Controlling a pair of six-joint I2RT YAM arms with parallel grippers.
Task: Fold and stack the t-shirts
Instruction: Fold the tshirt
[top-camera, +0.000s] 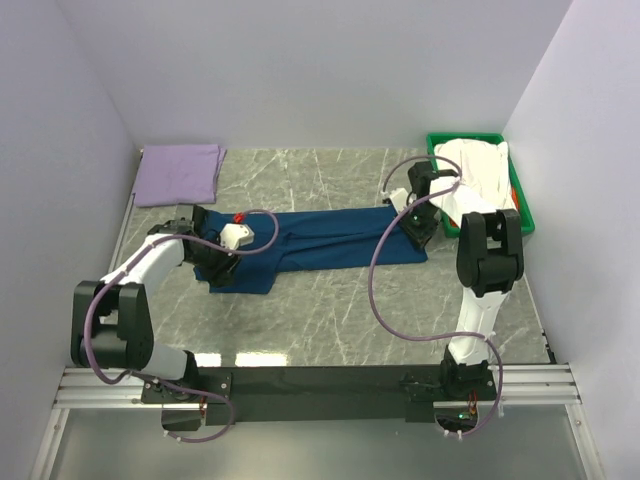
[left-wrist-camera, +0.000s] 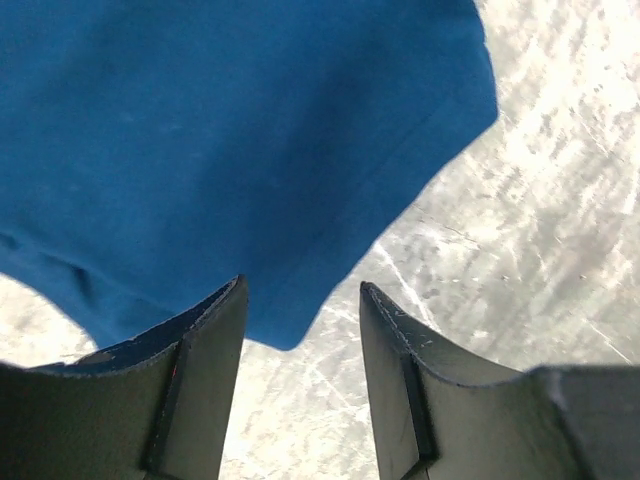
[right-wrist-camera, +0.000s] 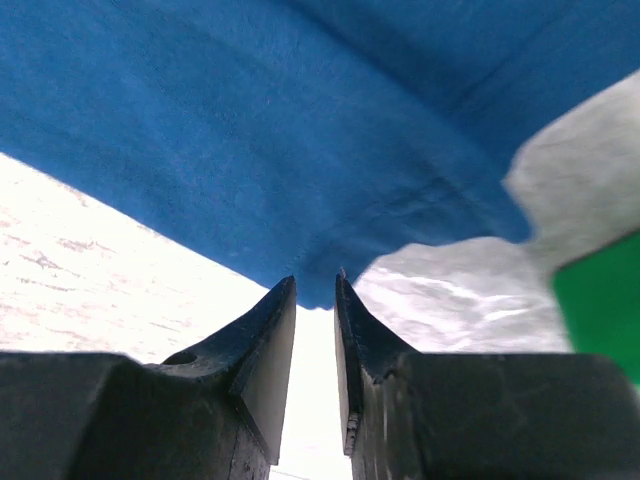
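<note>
Navy t-shirt (top-camera: 330, 240) spread flat, marble table (top-camera: 330, 320) beyond its near edge.

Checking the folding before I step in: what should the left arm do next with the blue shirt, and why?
Probably close the left gripper on the corner of the navy tee: its jaws stand open with that corner showing between them, and the tee lies as a long band, not yet folded endwise.
</note>
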